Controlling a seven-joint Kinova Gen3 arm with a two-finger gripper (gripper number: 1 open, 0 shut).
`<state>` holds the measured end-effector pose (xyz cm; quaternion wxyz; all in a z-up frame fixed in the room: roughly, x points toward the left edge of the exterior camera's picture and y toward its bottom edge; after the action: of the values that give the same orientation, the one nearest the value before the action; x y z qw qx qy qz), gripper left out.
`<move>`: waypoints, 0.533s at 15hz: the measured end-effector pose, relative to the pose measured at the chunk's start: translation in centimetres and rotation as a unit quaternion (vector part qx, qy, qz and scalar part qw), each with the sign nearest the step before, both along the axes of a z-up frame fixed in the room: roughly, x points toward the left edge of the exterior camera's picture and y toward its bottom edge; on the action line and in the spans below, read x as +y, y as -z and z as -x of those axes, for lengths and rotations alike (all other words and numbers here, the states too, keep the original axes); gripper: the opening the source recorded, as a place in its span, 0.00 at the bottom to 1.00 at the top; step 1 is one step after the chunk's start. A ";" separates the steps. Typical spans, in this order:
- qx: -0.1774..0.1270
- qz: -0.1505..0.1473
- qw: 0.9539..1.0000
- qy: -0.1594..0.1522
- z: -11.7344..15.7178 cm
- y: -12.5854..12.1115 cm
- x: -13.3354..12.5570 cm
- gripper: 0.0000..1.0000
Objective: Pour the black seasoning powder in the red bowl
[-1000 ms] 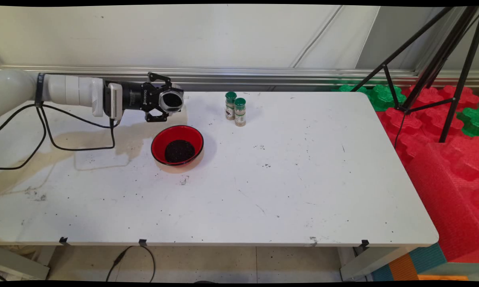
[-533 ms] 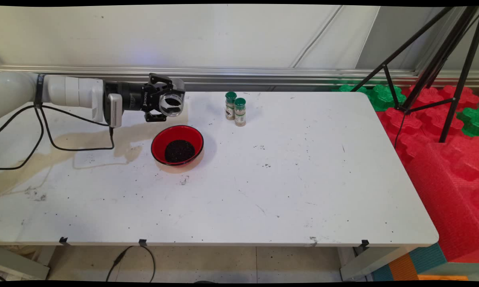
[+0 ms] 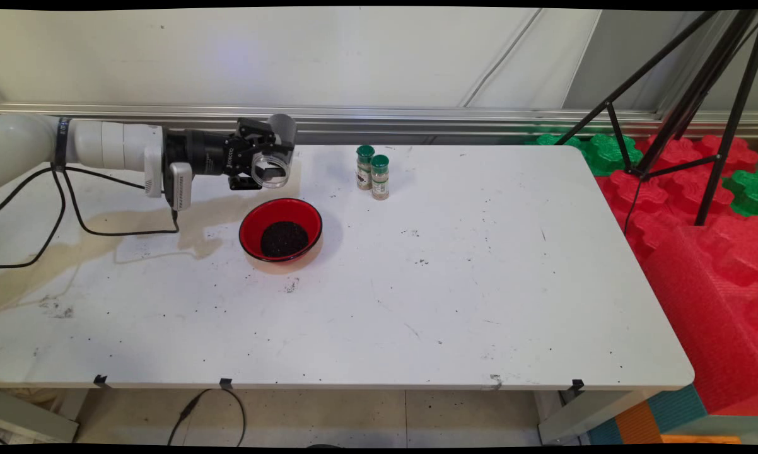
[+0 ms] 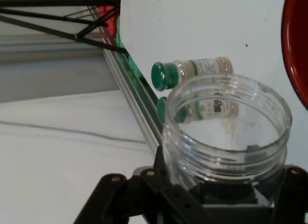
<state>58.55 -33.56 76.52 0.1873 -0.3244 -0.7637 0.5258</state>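
My gripper is shut on a clear plastic jar with no lid, held on its side above the table's far left part. The jar's mouth tips down towards the near side. In the hand view the jar looks empty apart from a few specks, and the gripper clasps its side. A red bowl of dark grains stands on the table just in front of and below the jar; its rim shows at the hand view's right edge.
Two small spice bottles with green caps stand side by side to the right of the gripper, near the table's far edge. Black cables hang from the arm. A black tripod and red foam blocks lie beyond the table's right end.
The wrist has rolled, turning the jar from facing the near side to tipping mouth-down. The jar's inside looked dark one second ago and now looks clear.
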 end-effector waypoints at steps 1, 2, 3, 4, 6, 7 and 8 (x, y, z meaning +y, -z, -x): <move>-0.007 0.007 1.000 0.005 0.1 0.0 0.0 0.00; -0.015 0.016 1.000 0.010 0.1 0.0 0.0 0.00; -0.022 0.024 0.999 0.015 0.2 -0.1 0.0 0.00; -0.028 0.030 0.999 0.019 0.3 -0.1 0.0 0.00; -0.042 0.045 0.998 0.028 0.4 -0.1 0.0 0.00; -0.048 0.051 0.997 0.031 0.4 -0.2 -0.1 0.00; -0.053 0.057 0.996 0.035 0.5 -0.2 -0.1 0.00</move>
<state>58.07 -33.62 76.72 0.1456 -0.3883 -0.7296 0.5438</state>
